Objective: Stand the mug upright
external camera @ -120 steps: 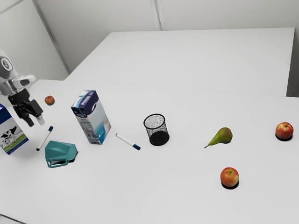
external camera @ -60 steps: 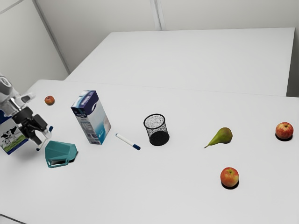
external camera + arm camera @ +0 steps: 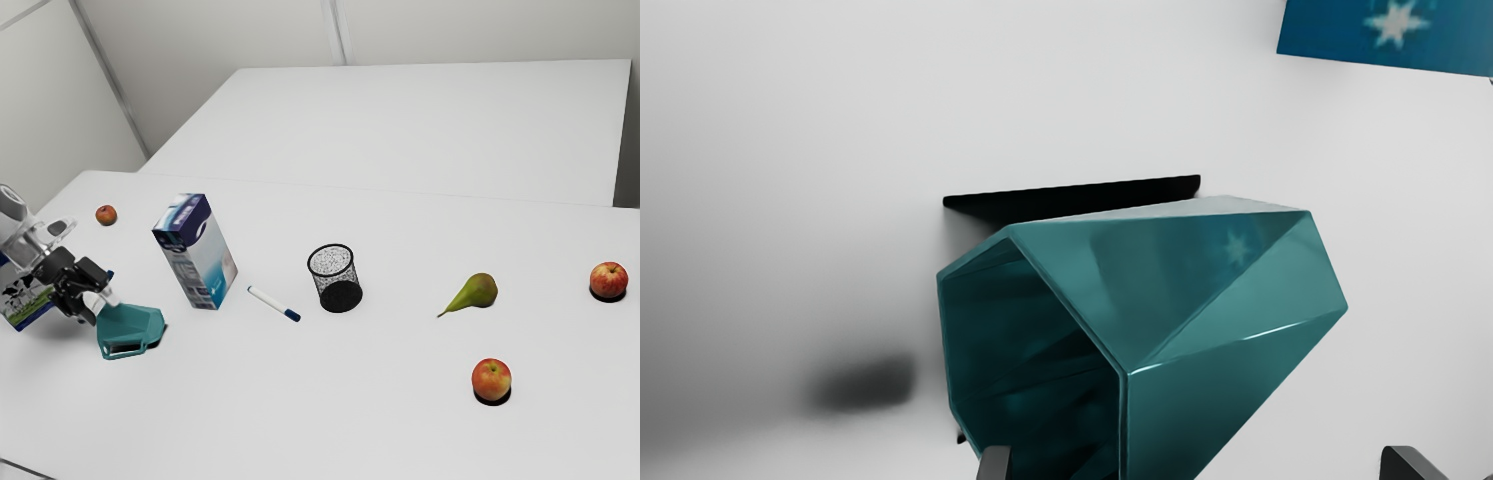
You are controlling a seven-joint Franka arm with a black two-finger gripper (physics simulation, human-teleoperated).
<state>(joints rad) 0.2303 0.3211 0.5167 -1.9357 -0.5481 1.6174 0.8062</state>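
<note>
Plainly, our teal mug [image 3: 135, 322] lies on its side on the counter [image 3: 390, 420], just beside our gripper [image 3: 98, 306], with its handle [image 3: 125, 351] on the side nearer the exterior camera. In the wrist view, the two fingers of our gripper [image 3: 1202, 463] stand wide apart. One fingertip [image 3: 995, 463] overlaps the mug's open mouth, though we cannot tell whether it touches the mug or reaches inside. The other fingertip [image 3: 1400, 463] stands apart from the mug, over bare counter. A dark shadow [image 3: 1066, 200] lies along the mug's side away from the fingertips.

Close by the gripper we see the dark end of a marker [image 3: 110, 274], most of it hidden. The milk carton with a cow on it [image 3: 20, 297] sits behind the gripper, on the arm's side, partly covered. A small apple [image 3: 106, 215] rests farther from the exterior camera than our gripper. Past the gripper, toward the exterior view's right, the tall blue and white carton [image 3: 200, 255] stands upright near the mug. Farther out from the gripper come a white marker with a blue cap [image 3: 273, 303], a black mesh cup [image 3: 335, 280] standing upright, a green pear [image 3: 475, 291], an apple nearer the exterior camera [image 3: 491, 380] and, farthest of all, another apple [image 3: 608, 280].
</note>
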